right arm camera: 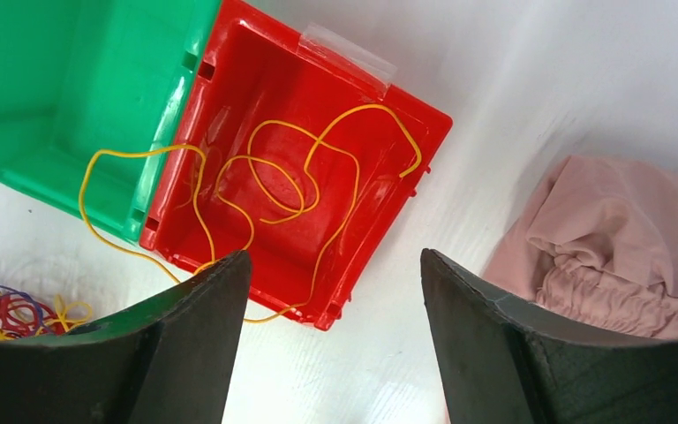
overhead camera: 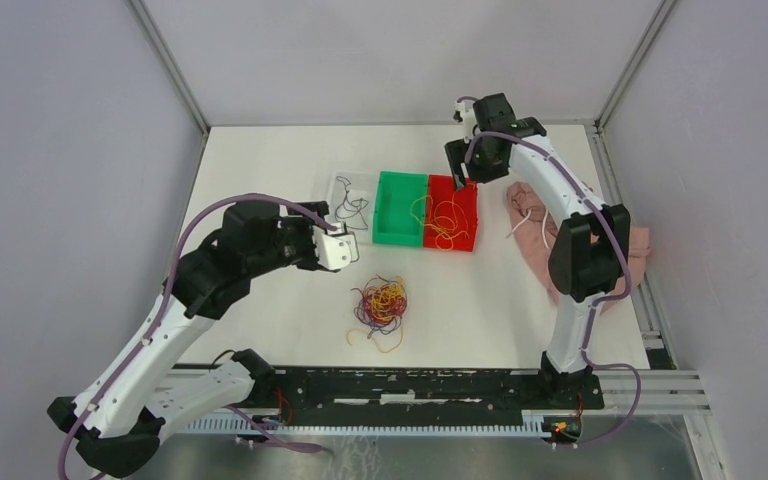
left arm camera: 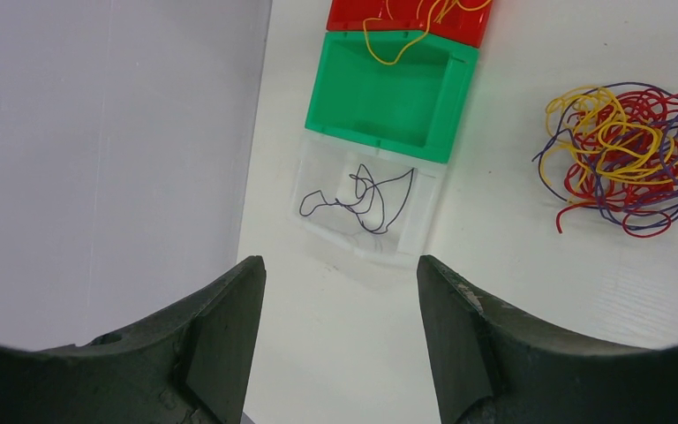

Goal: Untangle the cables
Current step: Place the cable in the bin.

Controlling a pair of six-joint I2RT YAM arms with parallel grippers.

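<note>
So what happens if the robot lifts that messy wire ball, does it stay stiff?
Probably not. The tangle is all loose, curly loops, so it would likely flop and droop. It looks very light, since every strand is so thin. The colours are knotted together, so pulling one strand may well drag the whole lot along.

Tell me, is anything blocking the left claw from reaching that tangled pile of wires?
Nothing visible does. The left gripper hangs open, and the tangled cables lie uncovered on the table just beside it.
</note>
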